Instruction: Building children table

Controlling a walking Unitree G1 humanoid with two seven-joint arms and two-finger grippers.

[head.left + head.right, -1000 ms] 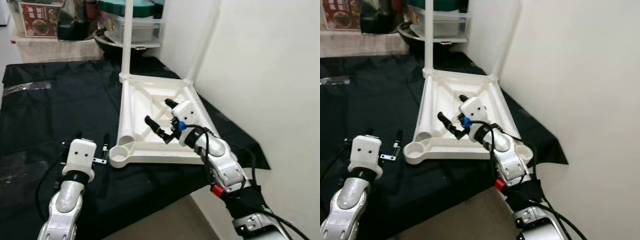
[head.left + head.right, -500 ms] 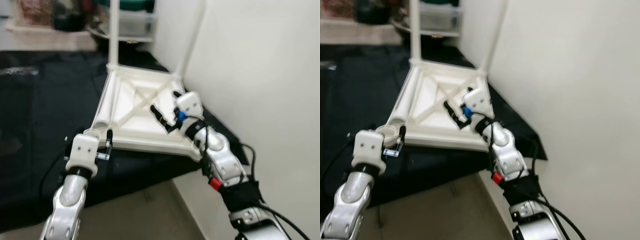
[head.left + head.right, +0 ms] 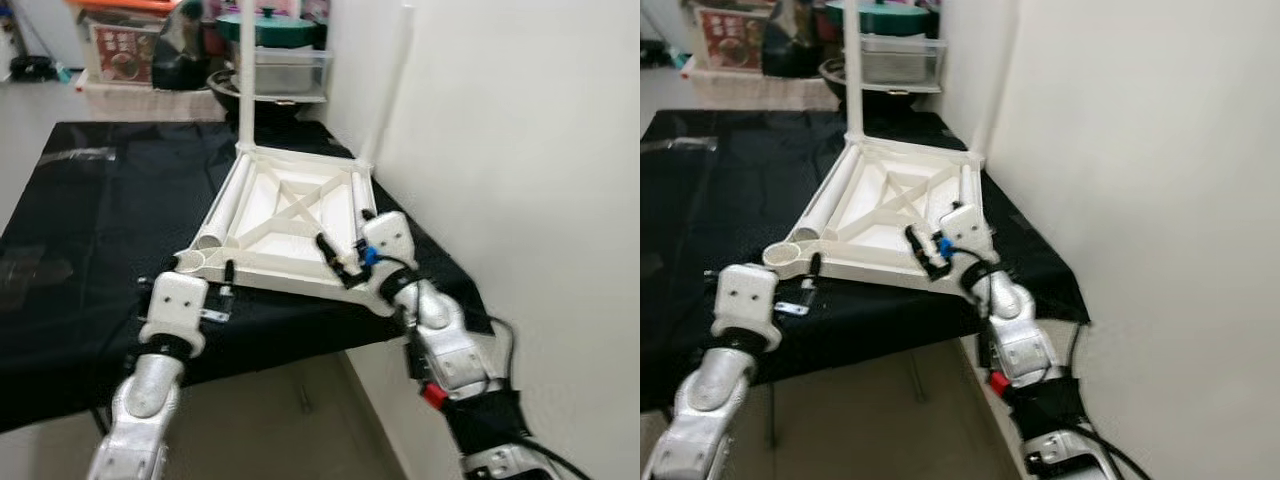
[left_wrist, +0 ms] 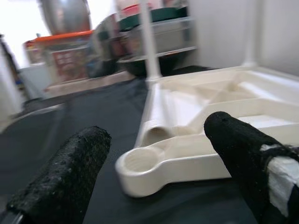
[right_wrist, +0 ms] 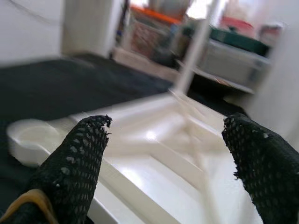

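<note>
Left eye view puts the upturned table top (image 3: 290,225) near the black cloth's (image 3: 90,220) edge; my right gripper (image 3: 343,262) and left gripper (image 3: 200,285), both spread and empty, flank its near rim, so I judge a nudge could slide it floorward

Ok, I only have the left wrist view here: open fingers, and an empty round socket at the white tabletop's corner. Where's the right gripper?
Observer: The right gripper is open, over the near right corner of the upturned tabletop, beside the wall.
Operator: And loose legs, apart from the one lying behind that socket?
Observer: A second loose leg seems to lie inside the tabletop's right edge.
</note>
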